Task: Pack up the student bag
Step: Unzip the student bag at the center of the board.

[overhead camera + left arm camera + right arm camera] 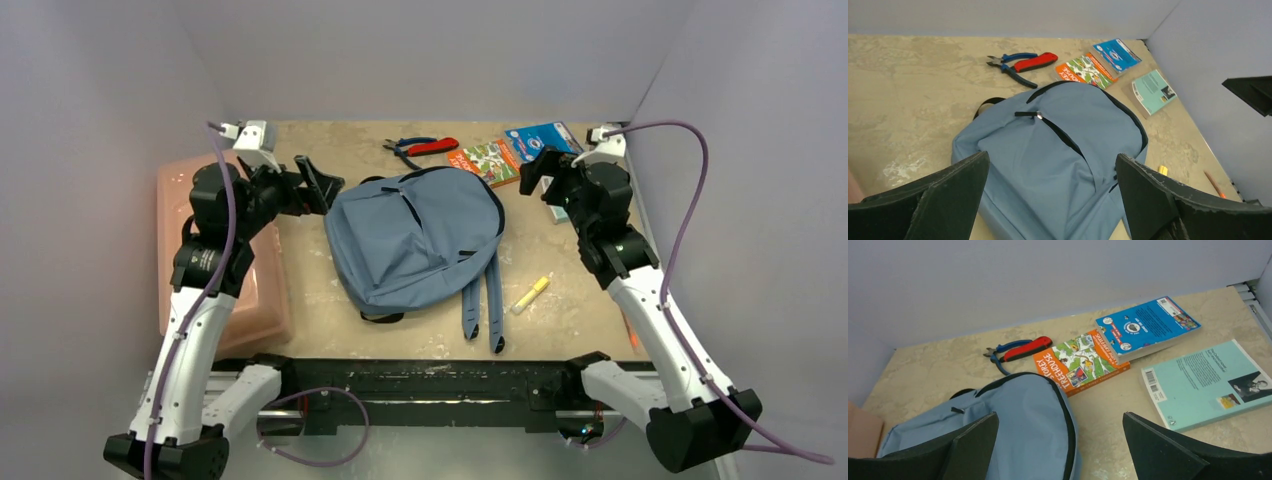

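Observation:
The grey-blue student bag (415,240) lies flat in the middle of the table with its zips shut and its straps trailing toward the near edge. It also shows in the left wrist view (1058,150) and the right wrist view (1018,420). My left gripper (320,185) is open and empty, high above the bag's left edge (1053,200). My right gripper (540,172) is open and empty, above the table beside the bag's upper right corner (1060,450).
A pink plastic box (215,250) stands at the left. At the back lie red-and-blue pliers (420,147), an orange book (485,160), a blue book (543,138) and a teal book (1208,382). A yellow highlighter (530,293) and an orange pencil (1214,183) lie right of the bag.

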Controlling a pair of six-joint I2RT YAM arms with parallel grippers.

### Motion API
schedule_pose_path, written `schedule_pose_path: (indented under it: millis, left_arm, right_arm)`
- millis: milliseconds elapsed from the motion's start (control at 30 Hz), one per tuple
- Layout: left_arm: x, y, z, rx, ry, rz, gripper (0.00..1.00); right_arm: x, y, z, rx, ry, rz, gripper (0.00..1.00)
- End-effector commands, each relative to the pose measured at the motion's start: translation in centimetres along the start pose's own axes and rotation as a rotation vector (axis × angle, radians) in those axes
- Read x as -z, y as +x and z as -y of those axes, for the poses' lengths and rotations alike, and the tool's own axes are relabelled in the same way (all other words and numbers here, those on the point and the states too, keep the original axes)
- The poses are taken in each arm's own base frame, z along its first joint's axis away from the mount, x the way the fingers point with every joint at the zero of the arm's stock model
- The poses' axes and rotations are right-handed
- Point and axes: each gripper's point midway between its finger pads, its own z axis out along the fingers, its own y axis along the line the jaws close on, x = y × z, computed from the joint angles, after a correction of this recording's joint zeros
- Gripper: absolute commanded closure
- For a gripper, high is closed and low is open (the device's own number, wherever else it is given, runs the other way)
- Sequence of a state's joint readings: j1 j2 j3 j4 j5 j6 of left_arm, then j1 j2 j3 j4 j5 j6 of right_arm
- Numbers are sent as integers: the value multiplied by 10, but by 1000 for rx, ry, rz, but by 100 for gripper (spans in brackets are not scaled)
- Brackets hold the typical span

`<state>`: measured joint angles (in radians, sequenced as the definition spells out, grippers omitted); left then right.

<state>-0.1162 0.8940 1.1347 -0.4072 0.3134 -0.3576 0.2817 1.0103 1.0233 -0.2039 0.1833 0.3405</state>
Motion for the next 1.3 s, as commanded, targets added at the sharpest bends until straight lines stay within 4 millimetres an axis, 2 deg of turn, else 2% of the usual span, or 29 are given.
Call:
schedule_pose_path:
  millis: [0, 100, 200, 400, 533, 700, 733, 833, 867, 967, 1000, 1033, 1133, 1267]
  left_arm:
    - [-2, -2, 24, -38, 69, -54, 3]
    - [-8, 5, 29, -25, 69, -127, 3]
    - [-9, 3, 31, -25, 62, -169, 3]
    - [-16, -3, 29, -56, 46, -204, 2]
    - [-28, 13, 19, -57, 29, -248, 2]
    - [-43, 46, 9, -35, 37, -324, 2]
    - [-45, 51, 8, -28, 38, -341, 2]
    - [-50, 62, 7, 2, 47, -375, 2]
    - [-51, 65, 7, 9, 46, -384, 2]
    - [-55, 73, 2, 27, 27, -401, 2]
    - [-56, 76, 0, 34, 21, -408, 2]
    - [-56, 78, 0, 38, 21, -413, 2]
    - [-58, 82, 0, 44, 23, -428, 2]
    - [-58, 84, 1, 51, 31, -439, 2]
  right_arm:
    - [-6, -17, -16, -41, -49, 48, 1]
    - [-15, -2, -24, -44, -89, -16, 1]
    - [-22, 18, -37, -74, -164, -80, 1]
    - [-46, 76, -63, -124, -304, -277, 1]
    - [-60, 102, -86, -118, -368, -367, 1]
    - [-77, 123, -133, -46, -366, -410, 1]
    - [-82, 120, -146, -38, -379, -402, 1]
    - [-103, 136, -171, -10, -369, -440, 1]
    - [-113, 130, -182, -6, -367, -428, 1]
    - [-143, 142, -200, 16, -336, -472, 1]
    - [-155, 144, -197, 262, -399, -443, 38]
    - [-165, 147, -198, 357, -422, -441, 45]
    - [-182, 155, -211, 402, -454, -447, 48]
    - [-192, 171, -228, 443, -531, -453, 48]
